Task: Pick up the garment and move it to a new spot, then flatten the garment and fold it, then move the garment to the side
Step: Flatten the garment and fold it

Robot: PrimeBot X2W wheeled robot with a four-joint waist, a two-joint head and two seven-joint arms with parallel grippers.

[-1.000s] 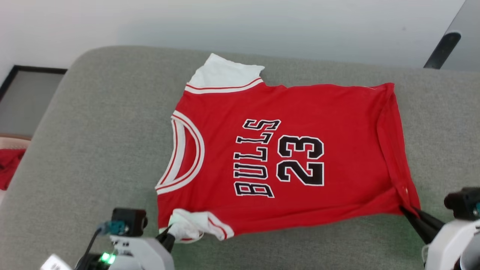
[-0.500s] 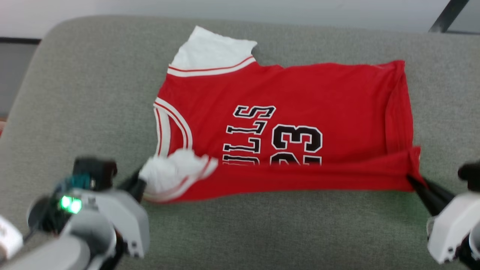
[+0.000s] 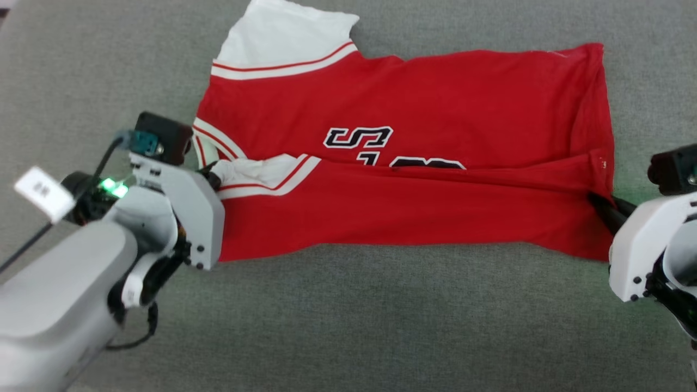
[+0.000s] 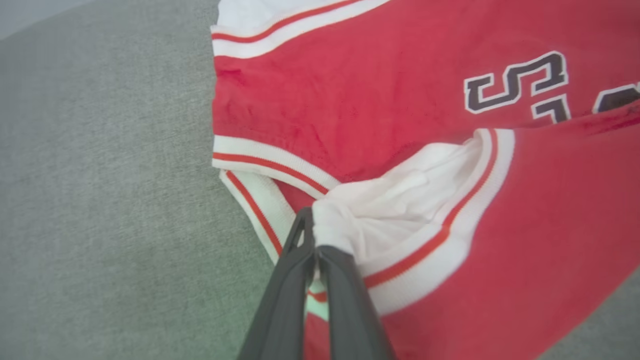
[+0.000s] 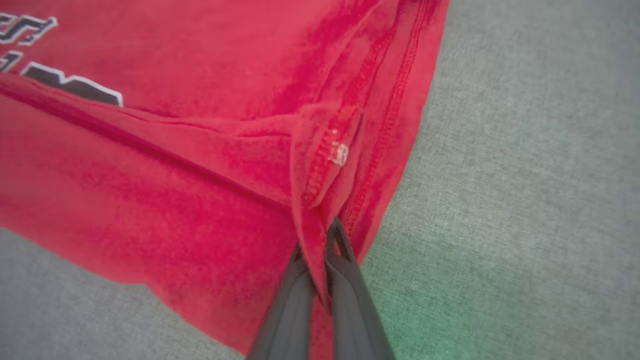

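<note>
1. The left claw [image 4: 312, 225] is clamped on the white sleeve [image 4: 400, 200] of the red jersey [image 3: 435, 92]. The right claw [image 5: 325, 235] is clamped on a hem corner [image 5: 325, 150].
2. Both held corners should be carried toward the far edge of the grey cushion [image 3: 381, 316] at equal height, so that a straight fold line is obtained.
3. The cloth should be held lightly taut, not stretched.
4. The jersey lies on the cushion with its near half turned over the lettering; an "S" is left uncovered.
</note>
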